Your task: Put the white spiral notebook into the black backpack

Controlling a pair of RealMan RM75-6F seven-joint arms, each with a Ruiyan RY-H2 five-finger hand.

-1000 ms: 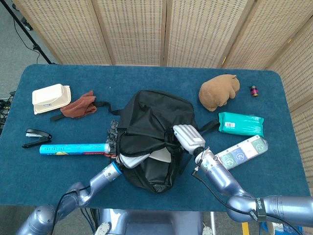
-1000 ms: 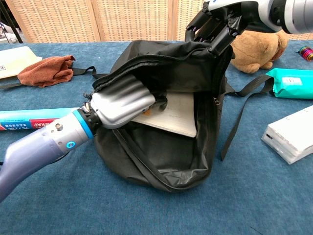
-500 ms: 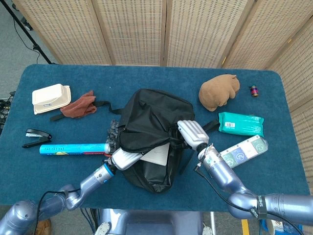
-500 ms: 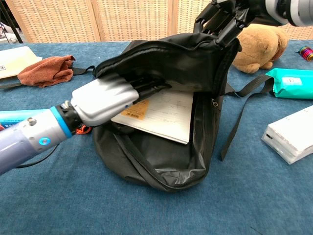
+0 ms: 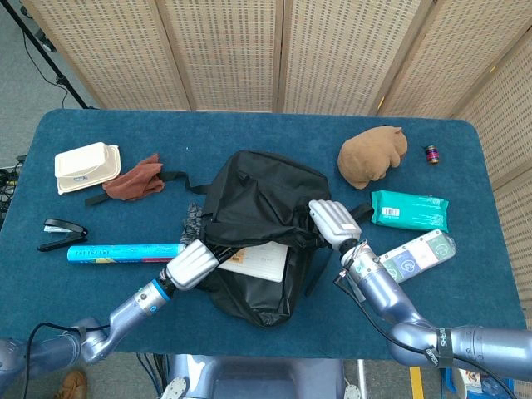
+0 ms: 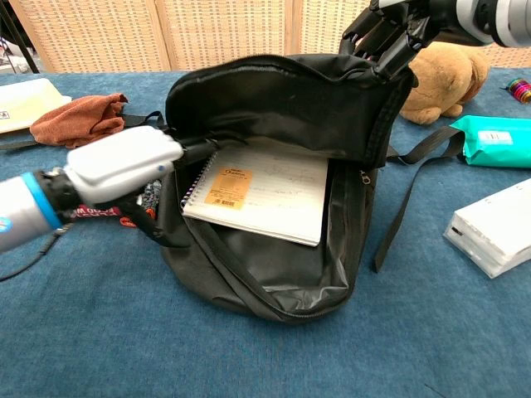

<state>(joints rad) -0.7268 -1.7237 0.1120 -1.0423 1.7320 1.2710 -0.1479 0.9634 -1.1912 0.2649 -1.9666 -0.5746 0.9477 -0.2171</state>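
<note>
Blue felt-covered table (image 5: 100,291) in front of woven wicker screen panels (image 5: 249,50). Black fabric backpack (image 5: 258,199) lies mid-table, mouth facing me and gaping wide. White spiral notebook with an orange label (image 6: 257,192) sits inside the opening, flat on the lower lining, spiral edge to my left, upper edge tucked under the flap.

My right hand (image 6: 390,37) has its fingers curled over the backpack's upper rim and holds the flap lifted. My left hand (image 6: 124,162) sits at the left edge of the opening, fingers extended toward the notebook's spiral corner; it holds nothing, and I cannot tell whether the fingertips touch the notebook or the fabric.

Around the bag: brown plush toy (image 5: 371,155) and teal wipes packet (image 5: 409,209) to the right, a white rectangular box with round icons (image 5: 413,258) near my right forearm. Left side: rust-brown cloth (image 5: 133,180), cream clamshell food box (image 5: 86,166), black stapler (image 5: 60,233), light-blue cardboard tube (image 5: 125,251).
</note>
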